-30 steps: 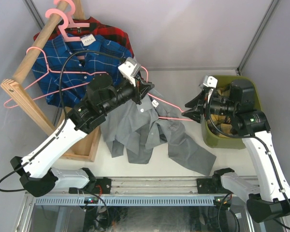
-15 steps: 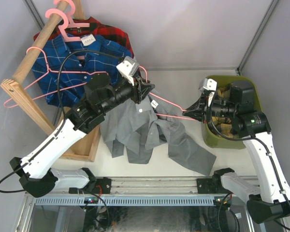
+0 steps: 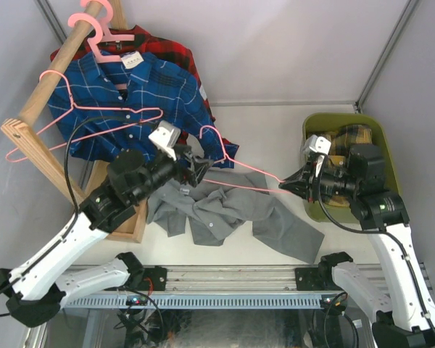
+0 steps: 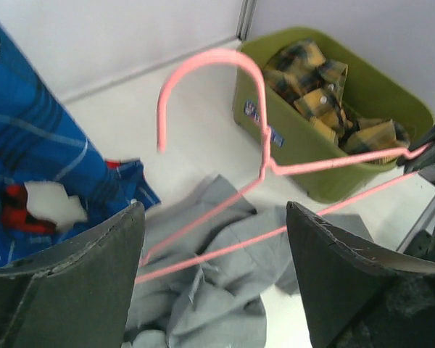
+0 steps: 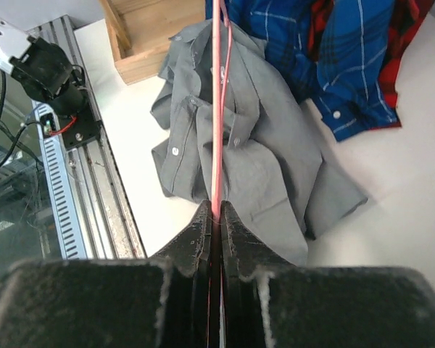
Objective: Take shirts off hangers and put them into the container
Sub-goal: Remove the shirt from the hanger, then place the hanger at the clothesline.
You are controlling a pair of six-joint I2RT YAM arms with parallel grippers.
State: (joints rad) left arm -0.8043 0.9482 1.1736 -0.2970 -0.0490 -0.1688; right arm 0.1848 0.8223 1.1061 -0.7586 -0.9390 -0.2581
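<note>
The left claw [image 3: 192, 168] has let go of the pink hanger [image 4: 266, 148] and drawn back toward the near left, its jaws now spread wide and empty. The grey shirt [image 3: 225, 214] has slumped lower onto the counter [image 3: 275, 130], left of the container [image 3: 312, 206].

The right claw [image 3: 284, 185] is pinched tight on the hanger's thin wire end. That wire looks light, springy and likely slick, while the shirt is limp and light, so a pinch on bunched cloth near the collar should lift it best.

A yellow plaid shirt [image 3: 351, 138] already lies in the container. The white tag [image 3: 133, 60] on the blue plaid shirt [image 3: 130, 101] and the sticker [image 4: 254, 112] on the container are too small to read.
</note>
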